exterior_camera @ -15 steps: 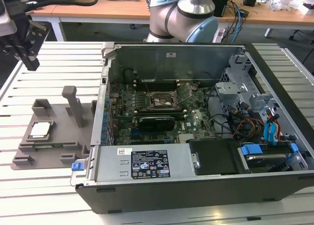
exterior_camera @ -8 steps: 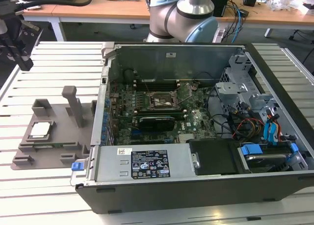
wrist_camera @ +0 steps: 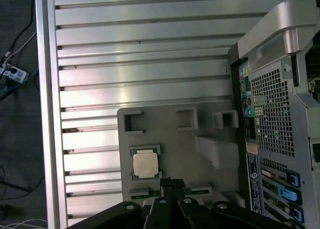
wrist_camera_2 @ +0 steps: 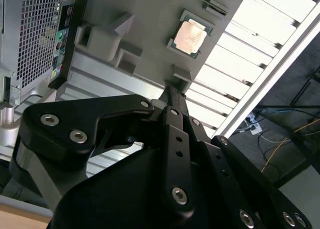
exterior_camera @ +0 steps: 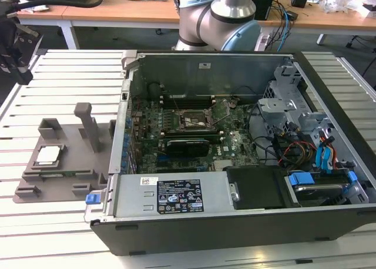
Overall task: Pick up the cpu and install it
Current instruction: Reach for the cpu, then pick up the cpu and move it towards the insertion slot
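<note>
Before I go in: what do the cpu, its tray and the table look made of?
The cpu: metal top, shiny, pale sheen catching light. The tray: likely plastic, matte grey, moulded blocks, no glare. The table: probably aluminium, silvery slats with soft streaky reflections.

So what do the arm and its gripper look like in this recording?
The arm is a silver-grey tube with pale blue joint housings. The gripper is matte black, built of angular linkage plates dotted with round silver screw heads, narrowing toward its tip in both wrist views.
</note>
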`<state>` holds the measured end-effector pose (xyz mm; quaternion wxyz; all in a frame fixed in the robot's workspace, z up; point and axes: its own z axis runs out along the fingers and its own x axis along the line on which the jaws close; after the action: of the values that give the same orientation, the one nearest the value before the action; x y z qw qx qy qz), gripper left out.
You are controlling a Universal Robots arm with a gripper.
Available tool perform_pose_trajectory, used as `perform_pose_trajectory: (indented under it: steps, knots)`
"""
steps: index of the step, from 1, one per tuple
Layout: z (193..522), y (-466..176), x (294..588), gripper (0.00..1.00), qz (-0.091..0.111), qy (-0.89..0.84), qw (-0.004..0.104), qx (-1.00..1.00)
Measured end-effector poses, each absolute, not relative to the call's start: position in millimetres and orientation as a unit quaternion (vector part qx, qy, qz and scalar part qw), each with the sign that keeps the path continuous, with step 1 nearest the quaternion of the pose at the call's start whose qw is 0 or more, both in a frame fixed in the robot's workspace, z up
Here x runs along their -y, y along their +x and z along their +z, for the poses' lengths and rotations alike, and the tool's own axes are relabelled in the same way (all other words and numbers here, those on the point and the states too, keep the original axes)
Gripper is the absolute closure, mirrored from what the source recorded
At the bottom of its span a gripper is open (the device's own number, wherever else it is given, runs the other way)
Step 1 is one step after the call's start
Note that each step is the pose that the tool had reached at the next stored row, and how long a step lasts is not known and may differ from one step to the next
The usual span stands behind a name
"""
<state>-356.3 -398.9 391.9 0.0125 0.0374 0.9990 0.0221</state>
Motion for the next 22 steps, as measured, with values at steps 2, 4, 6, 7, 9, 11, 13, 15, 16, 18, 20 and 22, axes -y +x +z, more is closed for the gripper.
perform_pose_trajectory:
  steps: [2, 4, 6, 7, 9, 11, 13, 15, 16, 18, 20, 22]
  knots:
    - [391.9, -359.3, 398.8, 0.89, 0.022, 0.037, 0.012, -0.999]
    - [391.7, -364.4, 398.9, 0.89, 0.022, 0.038, 0.013, -0.999]
    - [391.5, -370.9, 398.9, 0.89, 0.022, 0.038, 0.013, -0.999]
    - [391.4, -374.6, 398.9, 0.89, 0.022, 0.037, 0.012, -0.999]
    - [391.4, -376.2, 398.9, 0.89, 0.022, 0.037, 0.012, -0.999]
    - [391.4, -376.4, 398.8, 0.89, 0.022, 0.038, 0.012, -0.999]
    - [391.4, -376.5, 398.8, 0.89, 0.022, 0.038, 0.012, -0.999]
    - [391.4, -376.6, 398.8, 0.89, 0.022, 0.038, 0.012, -0.999]
    - [391.4, -376.6, 398.9, 0.89, 0.022, 0.037, 0.012, -0.999]
    - [391.4, -376.6, 398.9, 0.89, 0.022, 0.038, 0.012, -0.999]
    - [391.4, -376.7, 398.9, 0.89, 0.022, 0.038, 0.013, -0.999]
    - [391.4, -376.8, 398.9, 0.89, 0.022, 0.037, 0.012, -0.999]
